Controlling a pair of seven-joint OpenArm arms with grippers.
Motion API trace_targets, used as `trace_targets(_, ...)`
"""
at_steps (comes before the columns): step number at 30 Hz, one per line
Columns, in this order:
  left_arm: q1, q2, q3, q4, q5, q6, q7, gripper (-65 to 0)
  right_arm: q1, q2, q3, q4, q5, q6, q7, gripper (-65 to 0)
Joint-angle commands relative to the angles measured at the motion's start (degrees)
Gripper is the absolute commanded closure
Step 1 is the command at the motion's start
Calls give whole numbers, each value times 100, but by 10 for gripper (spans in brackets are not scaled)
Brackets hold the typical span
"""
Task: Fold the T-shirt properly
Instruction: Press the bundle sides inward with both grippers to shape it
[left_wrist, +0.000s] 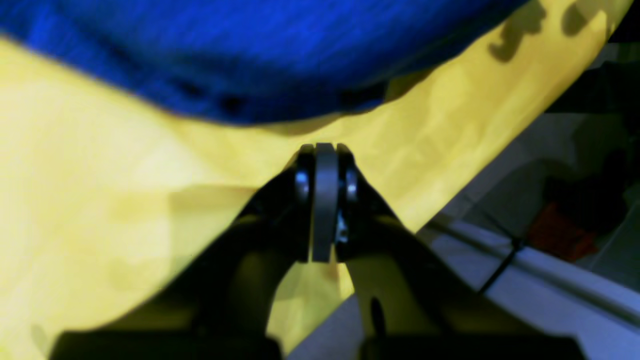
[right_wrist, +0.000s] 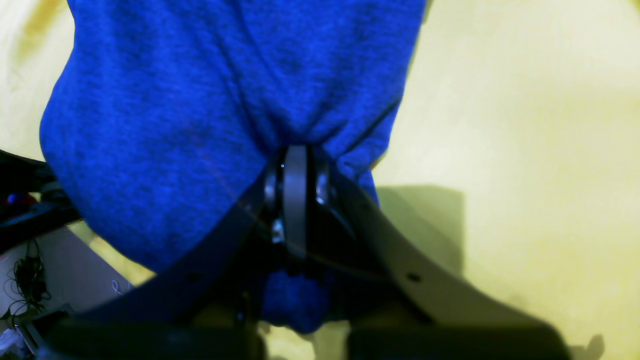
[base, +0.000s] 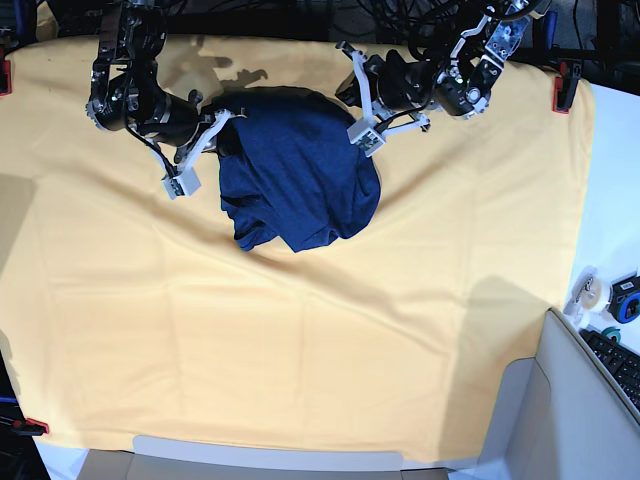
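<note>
Right claw (right_wrist: 295, 165) clamped on bunched T-shirt (base: 300, 180); left claw (left_wrist: 325, 155) pressed together on nothing, just off shirt edge; shirt heaped on yellow-clothed desk (base: 300, 350).

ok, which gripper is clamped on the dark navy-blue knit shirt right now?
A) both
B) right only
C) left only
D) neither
B: in the right wrist view the right gripper is shut with the dark navy-blue knit shirt bunched at its tips; the left gripper is shut over bare yellow table cloth, shirt apart from it.
</note>
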Motion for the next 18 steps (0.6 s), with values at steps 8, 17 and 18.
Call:
trace_targets(8,463,-304,-1448,1120,340,103,204,0,28,156,27,1065,90,7,21,-2)
trace_targets(17,463,-76,-1739,1208,314,77,-394,0,124,-2,827,1311,556,25,48,-2)
trace_targets(18,463,3,-1730,1208,314,77,-544,0,168,-11,1003,1303,767,34,56,-2)
